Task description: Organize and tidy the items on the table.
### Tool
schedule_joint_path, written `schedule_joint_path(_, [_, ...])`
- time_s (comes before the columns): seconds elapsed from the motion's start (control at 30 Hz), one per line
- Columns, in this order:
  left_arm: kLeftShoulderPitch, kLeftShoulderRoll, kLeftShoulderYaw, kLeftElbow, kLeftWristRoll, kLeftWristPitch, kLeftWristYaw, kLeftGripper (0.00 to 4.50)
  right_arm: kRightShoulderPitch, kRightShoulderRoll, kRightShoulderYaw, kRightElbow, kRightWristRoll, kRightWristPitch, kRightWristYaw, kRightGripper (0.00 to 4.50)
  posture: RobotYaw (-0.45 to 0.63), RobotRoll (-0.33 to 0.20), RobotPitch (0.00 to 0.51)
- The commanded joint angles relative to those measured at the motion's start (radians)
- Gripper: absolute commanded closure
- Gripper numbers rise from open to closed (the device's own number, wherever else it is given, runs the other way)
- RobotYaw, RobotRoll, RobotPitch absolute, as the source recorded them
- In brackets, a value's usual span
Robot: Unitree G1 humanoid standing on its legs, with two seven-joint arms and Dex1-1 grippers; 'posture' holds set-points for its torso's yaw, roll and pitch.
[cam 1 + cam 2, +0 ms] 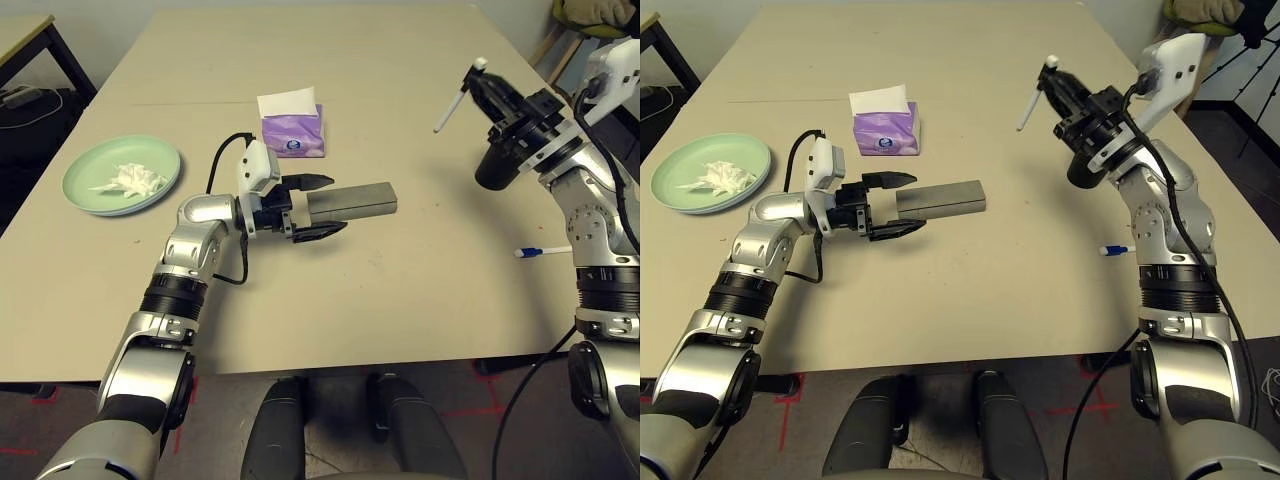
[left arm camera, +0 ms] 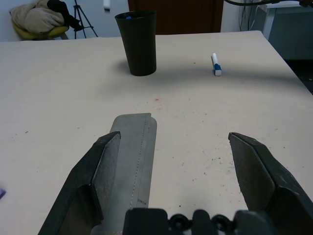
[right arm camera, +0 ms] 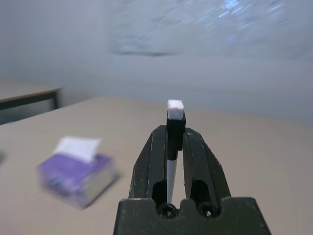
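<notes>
The right gripper [image 1: 482, 82] is clamped on a white pen [image 1: 449, 108] and holds it raised above the black cup [image 2: 138, 42], which stands near the table's [image 1: 400, 290] right edge; the height and the pen's downward slant suggest it is meant to drop into the cup, where something blue already sits inside, probably another pen.

A second blue-white pen [image 1: 541, 252] lies flat close to the right edge, nearer the front, likely next in line.

The left gripper [image 1: 318, 207] points level across the middle of the table with its fingers spread wide. The grey-tan glasses case [image 1: 350, 201] lies between them, against one finger [image 2: 105, 169] and clear of the other, so it is straddled, not gripped.

The pale green plate [image 1: 85, 165] carrying the crumpled white tissue [image 1: 130, 180] sits near the left edge. The purple tissue pack [image 1: 292, 132] stands just behind the case.

The far half and front centre of the table are bare, leaving free room for both arms.
</notes>
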Motion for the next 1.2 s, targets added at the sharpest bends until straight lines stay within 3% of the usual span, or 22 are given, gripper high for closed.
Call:
schedule_joint_path(0.03, [0.009,0.004,-0.004,-0.016,0.0,0.006,-0.007,0.0,-0.001,0.023,-0.036,-0.014,-0.06,-0.039,-0.113,4.22,0.09,0.0,0.114])
schedule_joint_path(0.53, [0.001,0.008,-0.008,-0.007,0.005,0.001,-0.015,0.0,-0.136,-0.016,-0.077,0.003,-0.12,0.338,-0.414,4.22,0.09,0.0,0.117])
schedule_joint_path(1.2, [-0.004,0.019,-0.005,-0.001,0.007,-0.002,-0.022,0.0,-0.111,-0.019,-0.074,-0.019,-0.164,0.486,-0.439,4.22,0.09,0.0,0.12])
